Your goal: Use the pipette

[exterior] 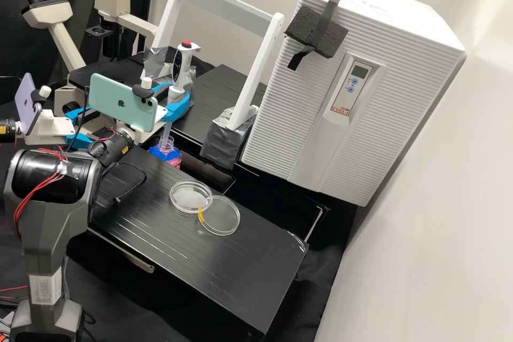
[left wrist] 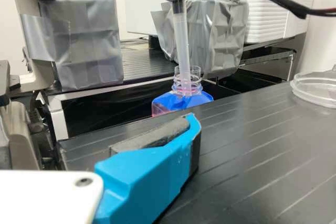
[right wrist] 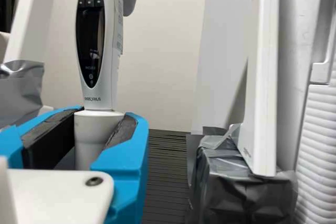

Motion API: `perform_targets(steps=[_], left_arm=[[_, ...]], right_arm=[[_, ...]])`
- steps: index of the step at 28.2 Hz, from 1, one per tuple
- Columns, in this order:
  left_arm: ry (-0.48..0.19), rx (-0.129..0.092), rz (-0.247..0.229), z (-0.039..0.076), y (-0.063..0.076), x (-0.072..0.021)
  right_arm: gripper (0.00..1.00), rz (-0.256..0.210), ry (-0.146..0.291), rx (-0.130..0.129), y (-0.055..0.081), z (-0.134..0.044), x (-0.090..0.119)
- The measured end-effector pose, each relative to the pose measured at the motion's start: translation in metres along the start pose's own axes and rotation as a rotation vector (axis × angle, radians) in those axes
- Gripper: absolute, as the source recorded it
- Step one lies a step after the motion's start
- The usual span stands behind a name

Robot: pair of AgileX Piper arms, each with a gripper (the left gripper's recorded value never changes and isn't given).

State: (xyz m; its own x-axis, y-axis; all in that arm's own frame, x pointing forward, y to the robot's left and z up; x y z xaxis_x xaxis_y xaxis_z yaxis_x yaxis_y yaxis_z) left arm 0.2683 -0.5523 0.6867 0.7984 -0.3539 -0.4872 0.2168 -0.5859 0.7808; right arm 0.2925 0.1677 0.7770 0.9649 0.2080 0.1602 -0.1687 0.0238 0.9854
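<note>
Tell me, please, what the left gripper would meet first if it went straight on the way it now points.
Probably the bottle of pink liquid, with the pipette tip in its neck; depth is unclear.

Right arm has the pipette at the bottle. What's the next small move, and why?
Probably ease the right gripper straight down a little. It is shut on the pipette, whose clear tube enters the bottle neck centred, but its end seems to sit at neck height, barely reaching the pink liquid.
</note>
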Motion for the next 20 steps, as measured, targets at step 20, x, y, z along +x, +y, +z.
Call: perform_targets(steps=[20], left_arm=[[-0.008,-0.023,-0.002,0.009,-0.006,-0.0026]], right_arm=[[0.00,0.196,0.151,0.174,0.106,-0.031,-0.037]])
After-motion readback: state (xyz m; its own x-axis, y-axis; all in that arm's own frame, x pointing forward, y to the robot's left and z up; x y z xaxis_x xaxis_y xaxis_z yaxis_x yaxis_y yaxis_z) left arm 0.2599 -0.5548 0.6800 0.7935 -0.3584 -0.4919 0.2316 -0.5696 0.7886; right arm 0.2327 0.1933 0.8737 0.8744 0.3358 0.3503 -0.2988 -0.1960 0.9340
